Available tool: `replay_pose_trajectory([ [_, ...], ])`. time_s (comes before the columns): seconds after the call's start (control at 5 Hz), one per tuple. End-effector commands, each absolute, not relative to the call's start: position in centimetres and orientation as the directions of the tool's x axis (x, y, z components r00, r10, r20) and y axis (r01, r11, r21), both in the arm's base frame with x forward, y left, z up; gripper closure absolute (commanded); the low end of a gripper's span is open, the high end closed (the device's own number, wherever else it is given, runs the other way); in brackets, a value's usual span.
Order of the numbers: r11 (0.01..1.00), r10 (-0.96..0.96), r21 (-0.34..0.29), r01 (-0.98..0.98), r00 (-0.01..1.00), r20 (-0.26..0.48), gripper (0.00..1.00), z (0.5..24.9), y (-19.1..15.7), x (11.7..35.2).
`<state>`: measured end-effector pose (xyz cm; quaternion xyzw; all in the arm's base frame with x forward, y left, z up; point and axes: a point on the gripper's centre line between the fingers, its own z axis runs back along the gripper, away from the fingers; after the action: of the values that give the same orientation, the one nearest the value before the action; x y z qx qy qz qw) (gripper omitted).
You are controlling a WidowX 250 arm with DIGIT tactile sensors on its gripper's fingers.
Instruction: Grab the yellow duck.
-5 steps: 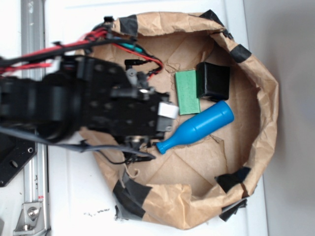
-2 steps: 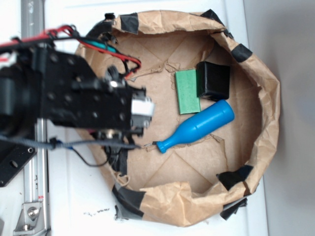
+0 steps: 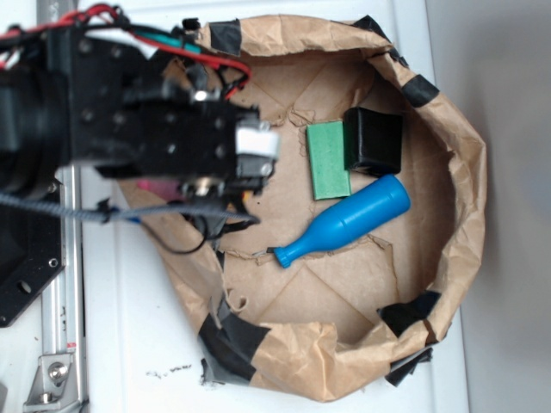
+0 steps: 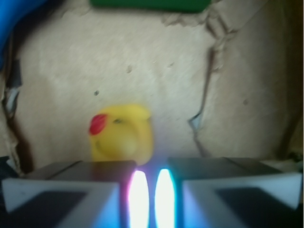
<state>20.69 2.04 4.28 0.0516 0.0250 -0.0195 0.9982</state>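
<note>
In the wrist view, the gripper (image 4: 147, 190) occupied the bottom edge of the frame, its two pads drawn together with only a thin bright slit between them and nothing held in that slit. The jaws were therefore closed and empty.

The yellow duck (image 4: 122, 134) sat on the brown paper floor (image 4: 190, 85) directly ahead of the gripper and slightly to the left of the slit, just beyond the left pad. Its red beak (image 4: 98, 124) pointed toward the left of the frame. The lower part of the duck was hidden behind the pad edge, so contact between duck and pad could not be determined.

Farther ahead of the gripper, a green block (image 4: 149, 4) lay along the top edge of the wrist view. A blue object (image 4: 12, 19) showed at the upper left corner, blurred.

In the exterior view, the arm and gripper (image 3: 256, 155) stood over the left part of the paper-lined nest (image 3: 465, 172). The duck was hidden beneath the arm in this view. Beyond the gripper lay the green block (image 3: 327, 161), touching a black box (image 3: 373, 141) on its far side. The blue bottle-shaped toy (image 3: 349, 221) lay tilted below both, neck end nearest the gripper and well apart from it.
</note>
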Motion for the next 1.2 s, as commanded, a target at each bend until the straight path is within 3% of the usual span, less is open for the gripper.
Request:
replay_pose_trajectory([
  [0.0,0.991,-0.013,0.13,0.017,0.999,-0.036,0.0,3.7,3.7,21.9],
  [0.2,0.989,-0.016,0.148,0.026,0.998,-0.069,0.0,1.6,3.0,22.2],
  [0.4,0.984,-0.004,0.177,0.012,0.999,-0.045,1.0,2.0,3.2,22.2],
  [0.8,0.99,0.003,0.144,0.003,0.999,-0.043,1.0,2.6,3.0,22.8],
  [1.0,0.99,-0.032,0.137,0.036,0.999,-0.026,0.36,3.9,2.1,22.1],
])
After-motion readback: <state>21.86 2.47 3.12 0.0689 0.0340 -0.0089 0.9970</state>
